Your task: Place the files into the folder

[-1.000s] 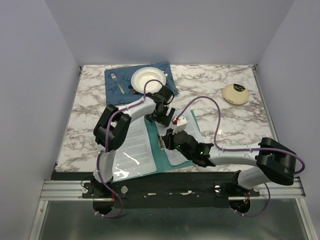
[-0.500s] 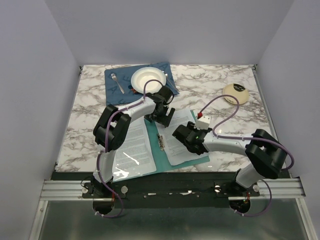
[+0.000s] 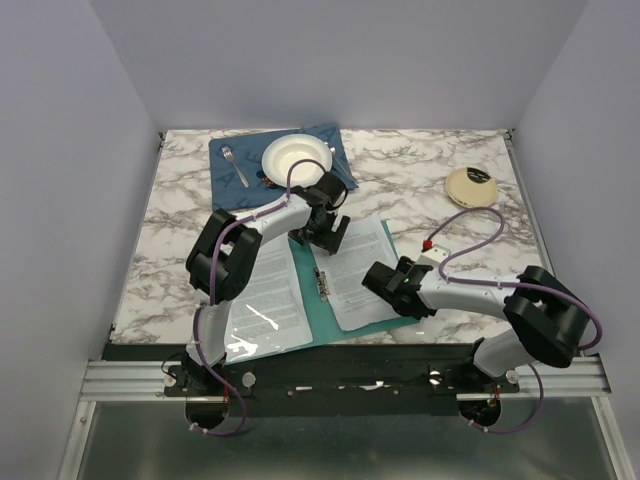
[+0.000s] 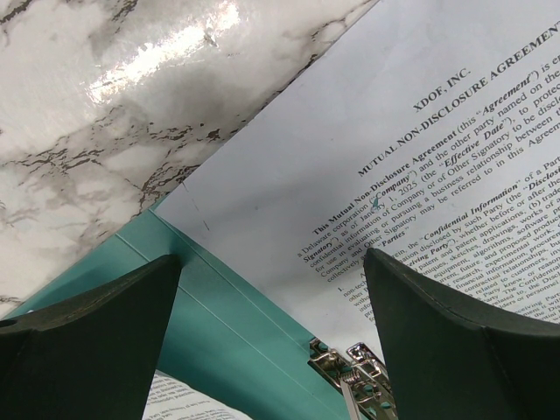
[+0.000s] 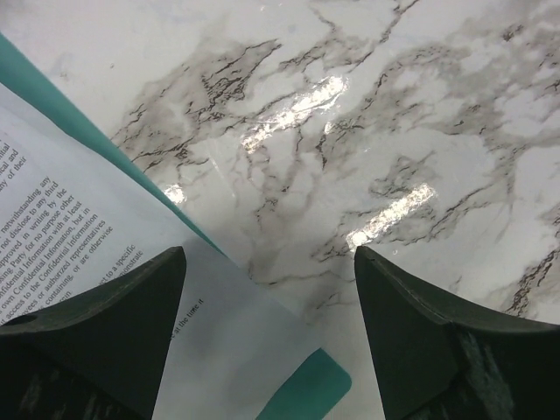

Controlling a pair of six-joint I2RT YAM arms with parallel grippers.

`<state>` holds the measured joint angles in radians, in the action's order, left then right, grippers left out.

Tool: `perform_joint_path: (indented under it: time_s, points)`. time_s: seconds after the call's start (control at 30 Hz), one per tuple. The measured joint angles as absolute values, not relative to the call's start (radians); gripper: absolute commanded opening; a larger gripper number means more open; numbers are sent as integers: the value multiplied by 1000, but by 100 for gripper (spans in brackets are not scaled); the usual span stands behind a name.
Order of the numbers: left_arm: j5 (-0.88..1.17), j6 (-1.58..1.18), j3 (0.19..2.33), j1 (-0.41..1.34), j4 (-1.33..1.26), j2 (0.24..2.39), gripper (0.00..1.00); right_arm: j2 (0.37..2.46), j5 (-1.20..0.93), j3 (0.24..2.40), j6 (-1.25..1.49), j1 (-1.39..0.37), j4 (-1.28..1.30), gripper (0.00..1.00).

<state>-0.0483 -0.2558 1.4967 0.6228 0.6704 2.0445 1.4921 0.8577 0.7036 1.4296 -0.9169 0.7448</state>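
The teal folder (image 3: 318, 310) lies open on the marble table, its metal spine clip (image 3: 322, 283) in the middle. The files (image 3: 358, 265), white sheets of dense text, lie flat on its right half; another printed sheet sits in the left half's clear pocket. My left gripper (image 3: 325, 232) hovers open over the files' far edge beside the spine; its wrist view shows the files (image 4: 420, 157), the folder (image 4: 236, 324) and the clip (image 4: 350, 376) between wide jaws (image 4: 271, 337). My right gripper (image 3: 388, 283) is open and empty over the files' (image 5: 79, 219) near right corner and the folder's corner (image 5: 306, 394).
At the back lies a dark blue placemat (image 3: 228, 180) with a white plate (image 3: 296, 158) and a fork (image 3: 234, 165). A round tan object (image 3: 471, 187) sits at the back right. Bare marble (image 5: 350, 131) lies right of the folder.
My right gripper has drawn back from the spine clip to the files' right side and opened wide. The left gripper and the files have not moved.
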Motion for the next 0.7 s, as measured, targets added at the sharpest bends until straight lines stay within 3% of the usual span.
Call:
perform_joint_path:
  time_s: [0.33,0.7]
  points:
    - [-39,-262,1470,615,656,2025,99,1335,757,567,1274,-916,515,79]
    - [-30,-266,1458,610,646,2017,99,1262,670,531,1229,-916,437,75]
